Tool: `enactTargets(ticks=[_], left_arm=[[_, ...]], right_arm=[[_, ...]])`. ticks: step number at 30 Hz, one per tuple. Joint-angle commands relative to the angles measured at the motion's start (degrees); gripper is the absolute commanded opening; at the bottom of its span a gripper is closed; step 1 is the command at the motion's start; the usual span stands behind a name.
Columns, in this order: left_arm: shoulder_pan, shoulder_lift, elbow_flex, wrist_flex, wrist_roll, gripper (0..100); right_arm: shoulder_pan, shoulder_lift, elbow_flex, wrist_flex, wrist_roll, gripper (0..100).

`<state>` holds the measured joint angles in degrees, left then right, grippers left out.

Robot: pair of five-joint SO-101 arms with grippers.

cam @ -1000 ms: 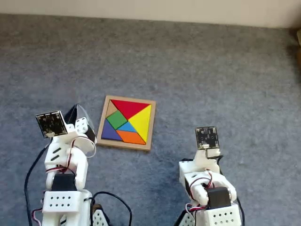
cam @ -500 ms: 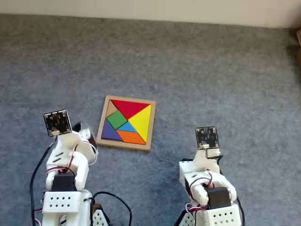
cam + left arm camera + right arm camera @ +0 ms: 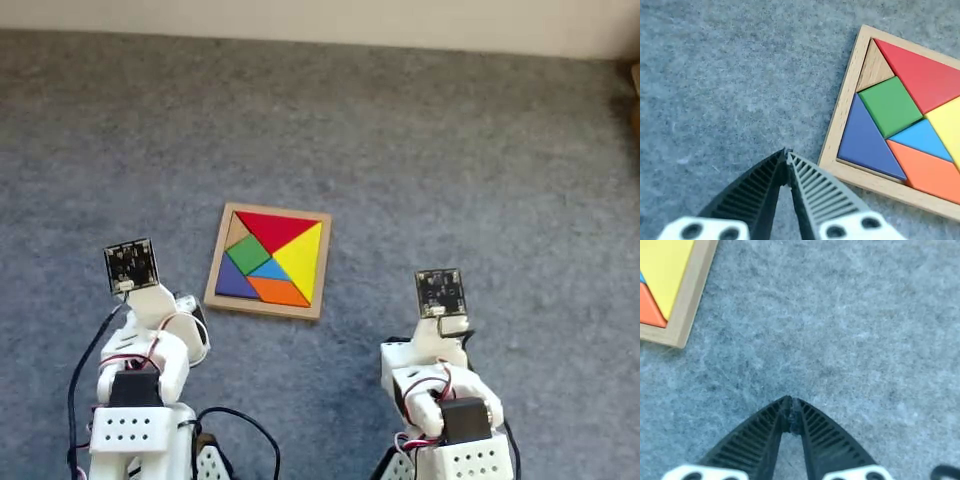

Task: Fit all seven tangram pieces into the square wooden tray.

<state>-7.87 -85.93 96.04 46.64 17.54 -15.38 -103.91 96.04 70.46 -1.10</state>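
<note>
Over on the left, the left arm point(image 3: 140, 350) sits folded back on the near side of the grey counter point(image 3: 450, 150). The left jaws are pressed together, tip to tip, with nothing between them. They hang over bare felt just beside the tray's outer rim, down by the purple corner.

On to the middle, and there's the square wooden tray point(image 3: 264, 308), lying flat and slightly turned on the counter. Look what's inside. The purple triangle point(image 3: 230, 282) fills the near left corner and the green square point(image 3: 247, 254) sits above it. A small light blue triangle point(image 3: 270, 269) is wedged in the centre, and the orange parallelogram point(image 3: 278, 290) runs along the near edge. The big red triangle point(image 3: 275, 228) spans the far edge and the big yellow triangle point(image 3: 303, 260) takes the right side. All of them lie flush, edge to edge. One wood-coloured triangle point(image 3: 875, 67) shows in the far left corner, and whether it's a piece or bare tray floor, I can't tell.

Then to the right, the right arm point(image 3: 440, 380) is tucked in as well. The right jaws are closed on nothing over open felt, well apart from the tray's orange-and-yellow corner.
</note>
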Motion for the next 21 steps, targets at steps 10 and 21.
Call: enactTargets(ticks=[10, 21], left_arm=[[-1.8, -19.65, 0.04, 16.62, -0.44, 0], [-1.45, -17.1, 1.1, 17.05, -6.59, 0]], right_arm=[[0.57, -0.84, 8.75, -0.13, -0.53, 1.6], [5.05, -0.84, 8.75, 1.19, -0.53, 1.2]])
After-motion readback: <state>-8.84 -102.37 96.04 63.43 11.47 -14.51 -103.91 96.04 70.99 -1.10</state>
